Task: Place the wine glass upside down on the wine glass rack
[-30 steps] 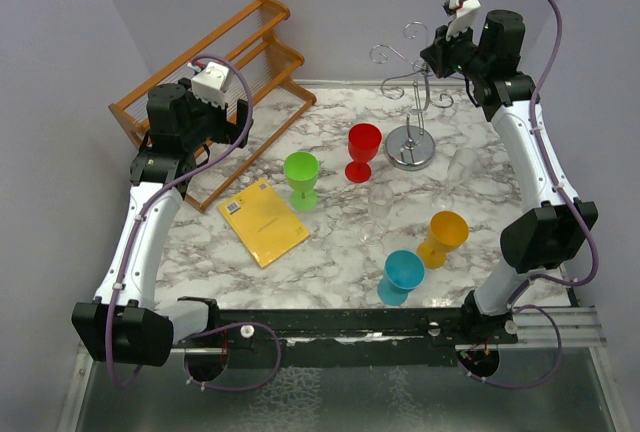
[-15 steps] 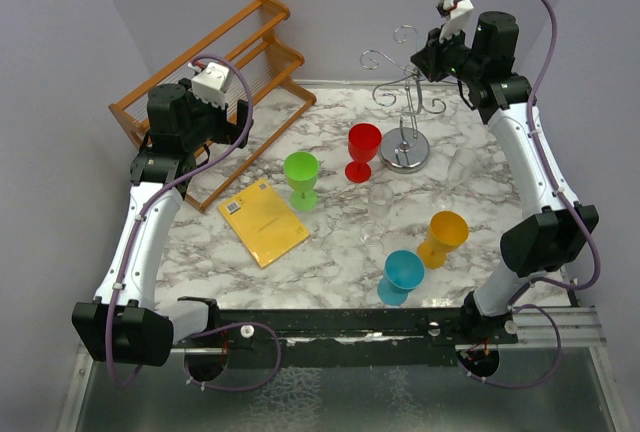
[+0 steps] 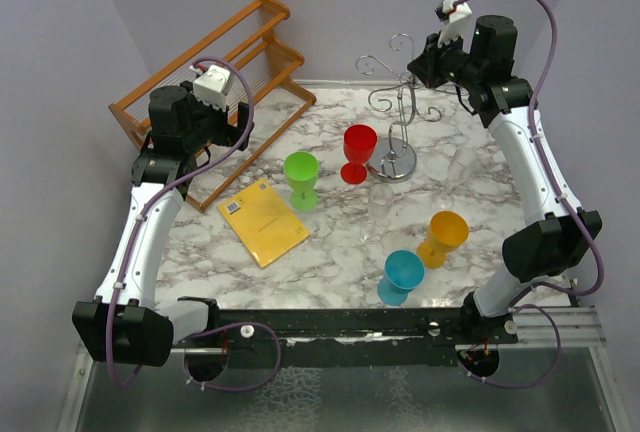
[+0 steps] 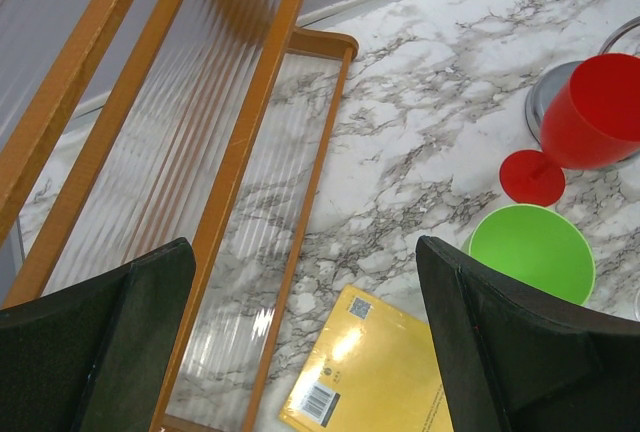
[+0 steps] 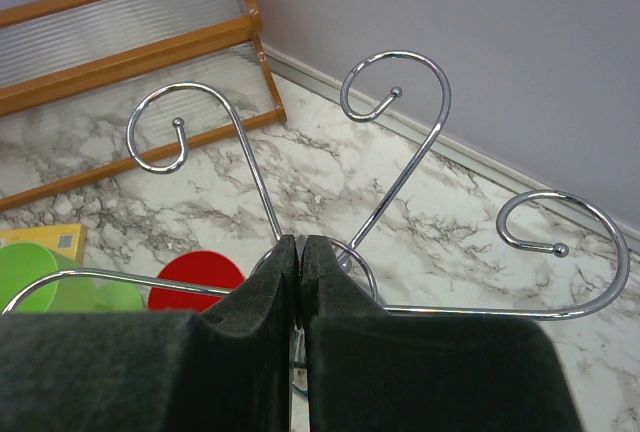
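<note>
Right pincer (image 5: 300,244), pinching the wine glass rack (image 3: 396,162), has dragged it left toward the red cup (image 3: 360,142).

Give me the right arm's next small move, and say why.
Probably open the right gripper and lift clear of the rack. It is shut on the rack's top where the curled arms meet, the rack's base sits beside the red cup, and the clear glass stands untouched on the table, so a free gripper seems needed.
</note>
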